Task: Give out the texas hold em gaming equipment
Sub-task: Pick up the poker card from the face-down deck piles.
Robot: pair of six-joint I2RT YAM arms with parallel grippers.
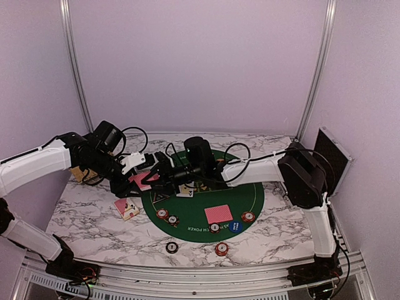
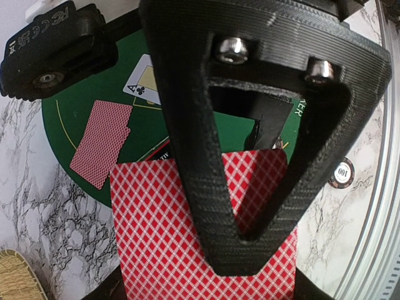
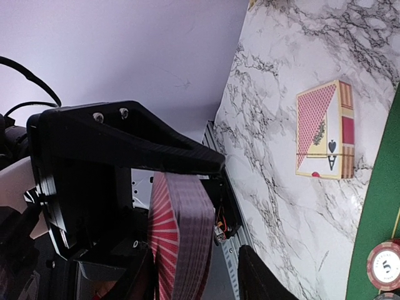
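A poker chip on the worktop is showing "100", and a second poker chip is showing "5". The face-up playing card is displaying "A" with a club. The card box is bearing "A" and a spade. The green mat is reading "POKER".

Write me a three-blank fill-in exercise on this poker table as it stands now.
1. The left gripper is shut on a deck of playing ____.
2. The blue button lies on the ____ mat.
3. ____ chips lie on the bare marble, between the mat and the arms' bases.
Missing words: cards; green; two.
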